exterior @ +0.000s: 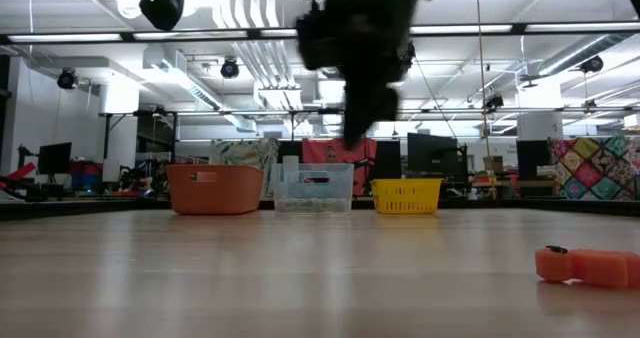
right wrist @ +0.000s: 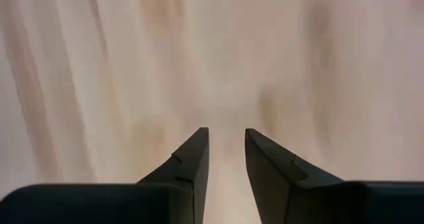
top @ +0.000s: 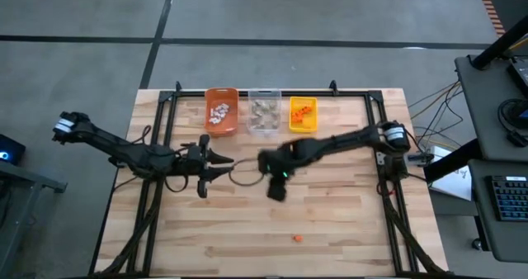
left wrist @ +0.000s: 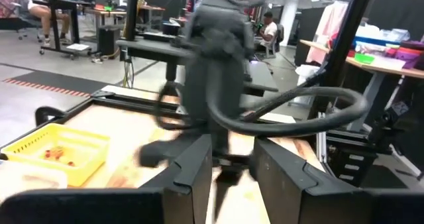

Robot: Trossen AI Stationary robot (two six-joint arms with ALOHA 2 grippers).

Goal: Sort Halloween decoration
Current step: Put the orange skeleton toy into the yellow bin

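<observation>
One orange Halloween decoration (top: 298, 238) lies on the wooden table near its front edge, also seen in the low view as an orange Halloween decoration (exterior: 585, 266). White, grey-tan and orange trinkets lie in the orange bin (top: 221, 111), the clear bin (top: 264, 112) and the yellow bin (top: 303, 114). My right gripper (right wrist: 226, 144) hangs over the table's middle, tilted downward, open with only bare wood between its fingers. My left gripper (left wrist: 230, 174) floats level left of centre, open and empty, pointing at the right arm (left wrist: 212, 58).
The three bins stand in a row at the table's far edge, seen in the low view as the orange bin (exterior: 213, 188), the clear bin (exterior: 313, 188) and the yellow bin (exterior: 406, 195). A black frame (top: 157, 122) borders the table. Bare wood lies at the front.
</observation>
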